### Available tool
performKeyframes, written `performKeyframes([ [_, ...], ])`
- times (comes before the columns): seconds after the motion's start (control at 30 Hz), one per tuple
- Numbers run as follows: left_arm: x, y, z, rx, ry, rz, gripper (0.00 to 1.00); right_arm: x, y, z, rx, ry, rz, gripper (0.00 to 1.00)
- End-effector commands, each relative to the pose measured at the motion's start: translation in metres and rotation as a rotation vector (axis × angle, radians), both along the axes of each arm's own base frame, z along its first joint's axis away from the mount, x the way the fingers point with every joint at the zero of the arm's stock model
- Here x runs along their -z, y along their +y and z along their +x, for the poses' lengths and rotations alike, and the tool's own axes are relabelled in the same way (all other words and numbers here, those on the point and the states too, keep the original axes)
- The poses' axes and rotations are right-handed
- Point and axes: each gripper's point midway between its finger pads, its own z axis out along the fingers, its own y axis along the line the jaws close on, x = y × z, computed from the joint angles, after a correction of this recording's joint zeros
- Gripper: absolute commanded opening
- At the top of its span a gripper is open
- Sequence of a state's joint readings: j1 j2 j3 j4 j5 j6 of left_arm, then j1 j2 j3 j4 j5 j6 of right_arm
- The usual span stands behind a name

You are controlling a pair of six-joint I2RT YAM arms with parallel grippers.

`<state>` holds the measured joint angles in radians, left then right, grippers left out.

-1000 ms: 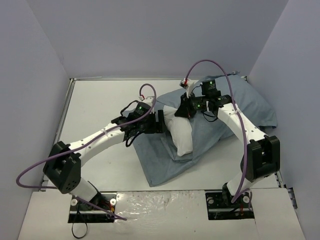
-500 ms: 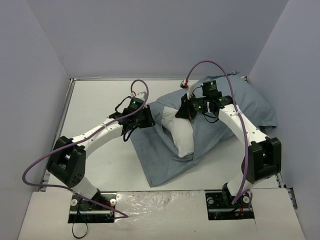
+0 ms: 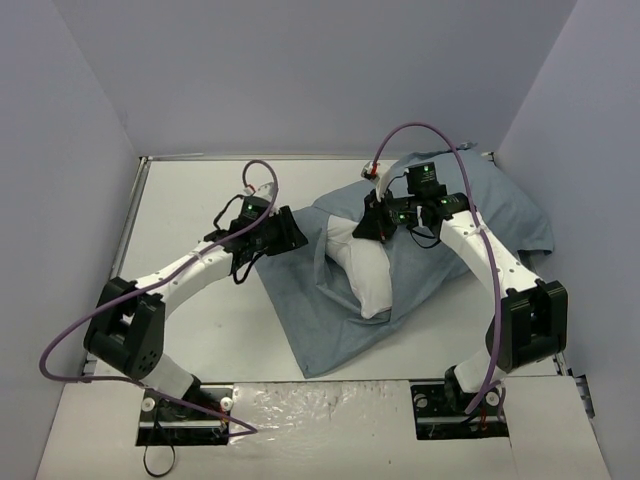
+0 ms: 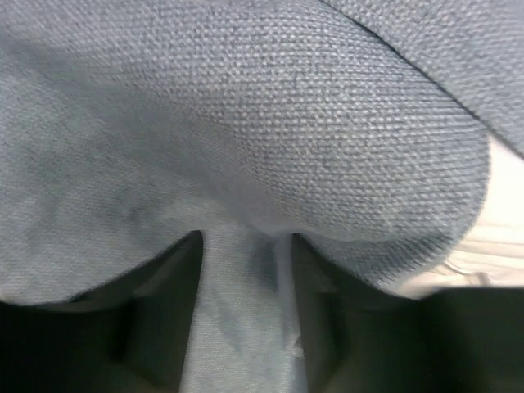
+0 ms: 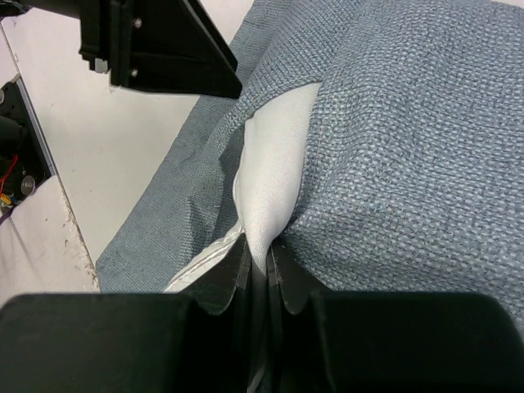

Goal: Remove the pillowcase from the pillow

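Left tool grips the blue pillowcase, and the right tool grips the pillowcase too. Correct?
No. The right tool is shut on the white pillow, not the pillowcase; the right wrist view shows white fabric pinched in it. The left tool does not grip the pillowcase.

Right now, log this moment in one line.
left tool: partly open at pillowcase | right tool: shut on pillow | pillow: partly exposed

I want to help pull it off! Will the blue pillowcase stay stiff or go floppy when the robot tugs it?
Probably floppy: the pillowcase lies in wrinkles and bunches up around the pillow. Likely light too, since it drapes thinly over the pillow.
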<state>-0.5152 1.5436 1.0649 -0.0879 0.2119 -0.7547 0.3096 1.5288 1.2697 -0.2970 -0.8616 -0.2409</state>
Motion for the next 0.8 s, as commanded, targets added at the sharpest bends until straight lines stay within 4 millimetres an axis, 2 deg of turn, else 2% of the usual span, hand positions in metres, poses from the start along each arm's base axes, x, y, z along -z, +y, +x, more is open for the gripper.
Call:
performKeyframes([
  [0.0,-0.049,-0.023,-0.011,0.086,-0.096,-0.202,0.5,-0.032,0.007,-0.007,-0.051,-0.082,0.06,0.0],
  [0.03,-0.059,-0.025,-0.015,0.107,-0.123,-0.221,0.57,-0.031,0.007,-0.006,-0.048,-0.081,0.058,0.0],
  [0.1,-0.058,-0.028,-0.027,0.161,-0.129,-0.222,0.67,-0.03,0.007,-0.006,-0.048,-0.08,0.055,0.0],
  [0.17,-0.062,-0.031,-0.036,0.201,-0.14,-0.23,0.69,-0.027,0.007,-0.005,-0.048,-0.072,0.053,0.0],
  [0.3,-0.056,-0.037,-0.045,0.247,-0.128,-0.205,0.7,-0.024,0.009,-0.002,-0.047,-0.062,0.053,0.0],
  [0.47,-0.047,-0.055,-0.044,0.269,-0.122,-0.148,0.7,-0.024,0.009,-0.001,-0.043,-0.056,0.053,0.0],
  [0.63,-0.013,-0.055,-0.037,0.281,-0.063,0.039,0.7,-0.03,0.009,-0.003,-0.049,-0.063,0.063,0.0],
  [0.73,-0.005,-0.046,-0.027,0.245,-0.066,0.116,0.63,-0.033,0.01,-0.006,-0.055,-0.061,0.074,0.0],
  [0.77,-0.003,-0.044,-0.025,0.234,-0.064,0.133,0.51,-0.034,0.01,-0.007,-0.057,-0.061,0.077,0.0],
])
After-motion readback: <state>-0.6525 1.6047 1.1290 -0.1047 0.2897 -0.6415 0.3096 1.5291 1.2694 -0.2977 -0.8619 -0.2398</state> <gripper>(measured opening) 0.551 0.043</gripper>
